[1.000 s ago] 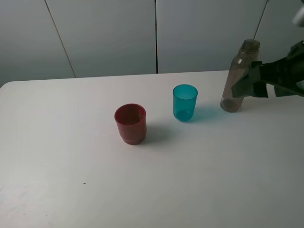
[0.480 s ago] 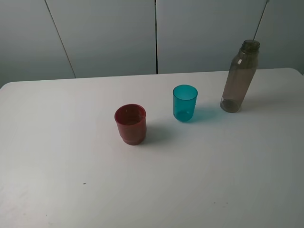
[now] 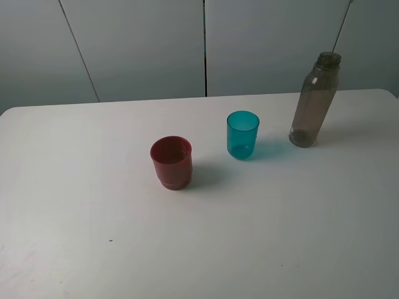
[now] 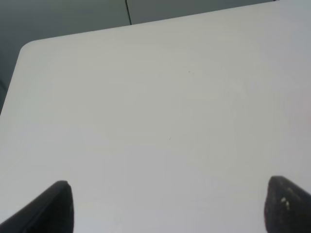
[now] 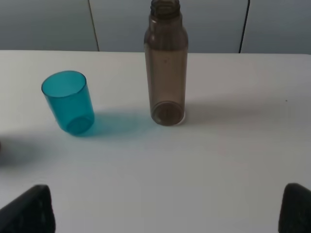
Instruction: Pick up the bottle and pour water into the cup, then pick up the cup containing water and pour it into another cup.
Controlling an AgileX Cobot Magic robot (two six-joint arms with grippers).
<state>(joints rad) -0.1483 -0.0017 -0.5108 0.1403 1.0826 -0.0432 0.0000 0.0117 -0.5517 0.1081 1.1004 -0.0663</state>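
Right wrist view first: the right gripper (image 5: 167,208) has its two dark fingertips (image 5: 29,209) poking in at opposite corners of the picture, spread about as wide as they go, nothing between them but bare white table (image 5: 233,160). So that one's wide open and holding nothing. Straight out past the gap stands the bottle (image 5: 166,65), smoky grey-brown, upright, no cap on its neck. Off to one side of it sits the teal cup (image 5: 68,102), upright too, clearly apart from the bottle.

Left wrist view is pretty much the same story: the left gripper (image 4: 167,208) shows only its two black tips (image 4: 56,206), far apart, jaws spread over plain tabletop with nothing in them. You can see a rounded table corner and the grey wall behind it, that's about it.

From the high camera neither arm shows up at all. The bottle (image 3: 315,103) stands near the back right of the table (image 3: 249,237). The teal cup (image 3: 242,134) is to its left and a bit closer to the camera, and the red cup (image 3: 171,162) is further left and nearer still, so the three make a loose diagonal line. None of them touch. I can't tell whether there's water in any of them.
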